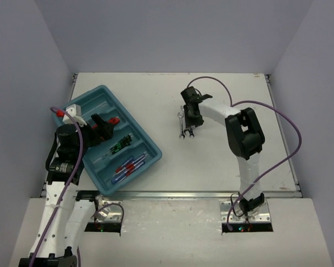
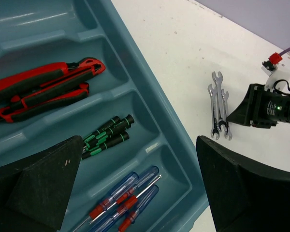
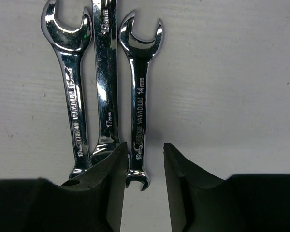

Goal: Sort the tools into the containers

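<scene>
The teal tray (image 1: 152,146) lies at the left. It holds red-handled utility knives (image 2: 43,89), black screwdrivers with green marks (image 2: 106,135) and blue-and-red screwdrivers (image 2: 123,198), each kind in its own compartment. My left gripper (image 2: 140,188) is open and empty above the tray (image 2: 150,111). Three silver wrenches (image 3: 106,87) lie side by side on the table, also seen in the top view (image 1: 184,127). My right gripper (image 3: 145,169) is low over them and open. Its fingers (image 3: 111,183) straddle the near end of the rightmost wrench (image 3: 139,96), with a gap on the right side.
The wrenches also show in the left wrist view (image 2: 219,111), with my right gripper (image 2: 251,108) just beside them. White table (image 1: 222,161) with grey walls on three sides. A purple cable (image 1: 278,119) loops over the right arm.
</scene>
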`<action>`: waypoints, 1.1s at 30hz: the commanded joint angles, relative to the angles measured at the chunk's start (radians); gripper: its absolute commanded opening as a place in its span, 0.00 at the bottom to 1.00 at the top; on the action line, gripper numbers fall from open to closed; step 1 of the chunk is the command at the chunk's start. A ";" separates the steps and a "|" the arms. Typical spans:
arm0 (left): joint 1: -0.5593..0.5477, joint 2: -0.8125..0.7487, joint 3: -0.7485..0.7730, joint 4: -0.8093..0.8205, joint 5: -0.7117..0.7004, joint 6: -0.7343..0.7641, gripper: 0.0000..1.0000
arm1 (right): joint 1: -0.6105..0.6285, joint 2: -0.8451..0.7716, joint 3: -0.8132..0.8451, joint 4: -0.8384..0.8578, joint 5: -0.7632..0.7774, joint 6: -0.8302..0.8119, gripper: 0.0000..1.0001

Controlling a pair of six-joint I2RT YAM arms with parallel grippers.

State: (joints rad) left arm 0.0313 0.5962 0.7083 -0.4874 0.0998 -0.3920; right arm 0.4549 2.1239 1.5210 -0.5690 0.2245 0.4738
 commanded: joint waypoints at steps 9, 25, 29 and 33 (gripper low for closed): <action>-0.024 -0.043 -0.006 0.053 0.008 0.022 1.00 | -0.037 0.099 0.053 -0.040 -0.060 -0.015 0.30; -0.053 -0.026 -0.007 0.059 0.036 0.023 1.00 | -0.081 0.224 0.151 -0.090 -0.069 -0.074 0.19; -0.053 -0.016 -0.006 0.058 0.043 0.025 1.00 | -0.081 0.258 0.198 -0.114 -0.043 -0.084 0.25; -0.053 -0.015 -0.007 0.061 0.044 0.025 1.00 | -0.081 0.277 0.230 -0.127 -0.054 -0.092 0.32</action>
State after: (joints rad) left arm -0.0137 0.5803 0.6975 -0.4747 0.1294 -0.3804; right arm 0.3848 2.2944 1.7562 -0.6776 0.1316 0.4090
